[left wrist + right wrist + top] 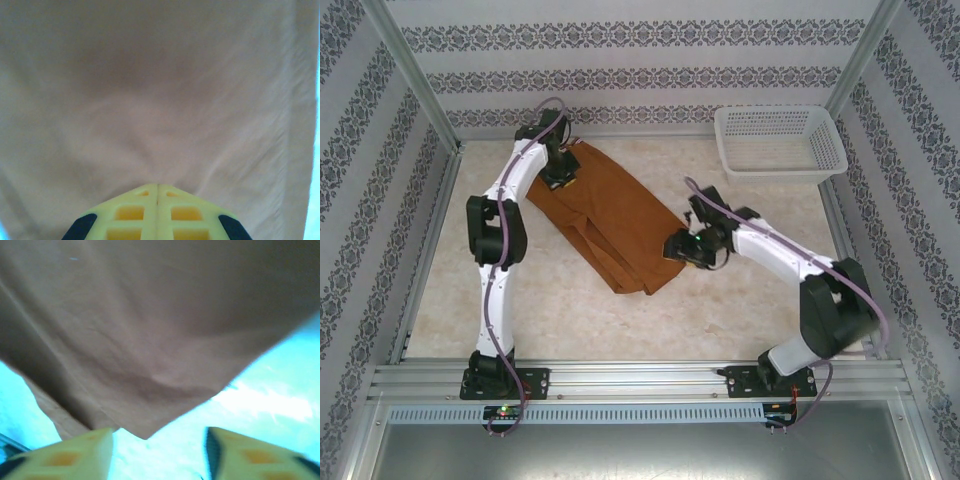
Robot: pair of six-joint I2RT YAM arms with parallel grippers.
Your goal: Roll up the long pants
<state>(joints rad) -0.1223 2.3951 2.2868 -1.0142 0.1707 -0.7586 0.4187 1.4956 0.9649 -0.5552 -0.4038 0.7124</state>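
Observation:
The long pants [610,215] are rust-brown and lie folded in a long strip, running diagonally from the back left toward the table's middle. My left gripper [560,178] sits on their far end. In the left wrist view its yellow fingers [150,210] are shut, and creases in the cloth [150,100] run into the tips of the left gripper [157,186]. My right gripper [678,246] is at the strip's right edge. It is open in the right wrist view [159,452], with a corner of the pants [145,432] just ahead of the gap and bare table between the fingers.
A white mesh basket [780,140] stands at the back right. Patterned walls and metal posts close in the table on three sides. An aluminium rail [640,378] runs along the near edge by the arm bases.

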